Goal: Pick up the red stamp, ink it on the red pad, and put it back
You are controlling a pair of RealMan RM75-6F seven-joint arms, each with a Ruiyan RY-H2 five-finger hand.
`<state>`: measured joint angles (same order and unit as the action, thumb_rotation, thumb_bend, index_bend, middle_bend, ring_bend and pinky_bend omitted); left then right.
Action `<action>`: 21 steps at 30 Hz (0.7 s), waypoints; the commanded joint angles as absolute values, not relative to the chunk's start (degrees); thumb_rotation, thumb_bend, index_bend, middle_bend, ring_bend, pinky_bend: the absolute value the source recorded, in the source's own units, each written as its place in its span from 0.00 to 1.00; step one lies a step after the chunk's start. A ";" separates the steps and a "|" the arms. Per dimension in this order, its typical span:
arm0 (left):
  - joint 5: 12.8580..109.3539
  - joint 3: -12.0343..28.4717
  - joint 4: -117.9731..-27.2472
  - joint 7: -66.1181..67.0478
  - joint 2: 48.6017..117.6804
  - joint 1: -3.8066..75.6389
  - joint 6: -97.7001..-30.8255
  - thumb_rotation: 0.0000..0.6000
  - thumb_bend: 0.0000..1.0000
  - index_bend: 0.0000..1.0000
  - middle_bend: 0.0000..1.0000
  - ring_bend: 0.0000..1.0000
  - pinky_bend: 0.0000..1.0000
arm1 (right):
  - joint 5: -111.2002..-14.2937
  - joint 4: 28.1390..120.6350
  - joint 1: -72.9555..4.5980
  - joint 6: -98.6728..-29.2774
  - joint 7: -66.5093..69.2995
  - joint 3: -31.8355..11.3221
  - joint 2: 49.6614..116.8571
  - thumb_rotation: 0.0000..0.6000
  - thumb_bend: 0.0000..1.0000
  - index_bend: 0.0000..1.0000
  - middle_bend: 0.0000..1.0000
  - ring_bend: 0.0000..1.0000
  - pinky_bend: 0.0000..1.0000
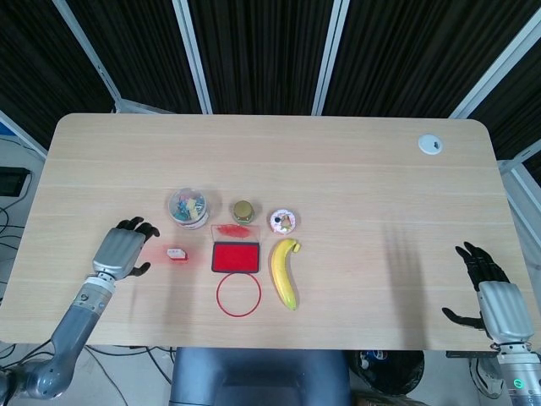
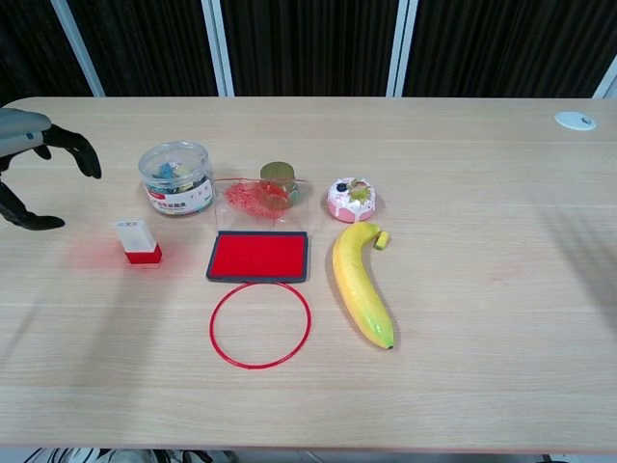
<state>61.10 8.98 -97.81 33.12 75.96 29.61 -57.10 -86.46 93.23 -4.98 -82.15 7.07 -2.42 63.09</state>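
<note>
The red stamp (image 1: 176, 253) (image 2: 138, 241), red base with a white top, stands on the table left of the open red ink pad (image 1: 235, 256) (image 2: 258, 256). My left hand (image 1: 123, 248) (image 2: 29, 154) hovers just left of the stamp, open, with fingers spread and nothing in it. It is apart from the stamp. At the table's right front corner my right hand (image 1: 490, 292) is open and empty, and only the head view shows it.
A red ring (image 2: 260, 324) lies in front of the pad and a banana (image 2: 361, 294) to its right. Behind the pad are a clear jar of clips (image 2: 174, 177), a small gold-lidded jar (image 2: 278, 179) and a pink toy cake (image 2: 351, 199). A white grommet (image 1: 430, 144) sits far right.
</note>
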 commanded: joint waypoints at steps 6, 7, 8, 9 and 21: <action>56.96 8.55 -93.81 37.25 80.86 32.85 -56.22 1.00 0.24 0.35 0.32 0.15 0.24 | -86.20 93.21 -5.07 -81.80 7.82 -2.46 62.90 1.00 0.10 0.00 0.00 0.00 0.18; 56.59 8.46 -93.45 37.67 81.37 33.13 -56.22 1.00 0.25 0.35 0.32 0.15 0.24 | -86.21 93.21 -5.07 -81.80 7.86 -2.47 62.90 1.00 0.10 0.00 0.00 0.00 0.18; 56.27 8.36 -93.09 38.09 81.87 33.41 -56.27 1.00 0.26 0.36 0.33 0.15 0.24 | -86.22 93.22 -5.07 -81.81 7.93 -2.47 62.89 1.00 0.10 0.00 0.00 0.00 0.18; 55.99 8.26 -92.74 38.47 82.35 33.67 -56.31 1.00 0.26 0.36 0.33 0.16 0.24 | -86.24 93.21 -5.07 -81.81 7.98 -2.46 62.87 1.00 0.10 0.00 0.00 0.00 0.18; 52.76 7.65 -88.84 40.12 87.02 36.30 -55.91 1.00 0.28 0.34 0.34 0.16 0.25 | -86.37 93.12 -5.03 -81.88 8.37 -2.40 62.84 1.00 0.12 0.00 0.00 0.00 0.18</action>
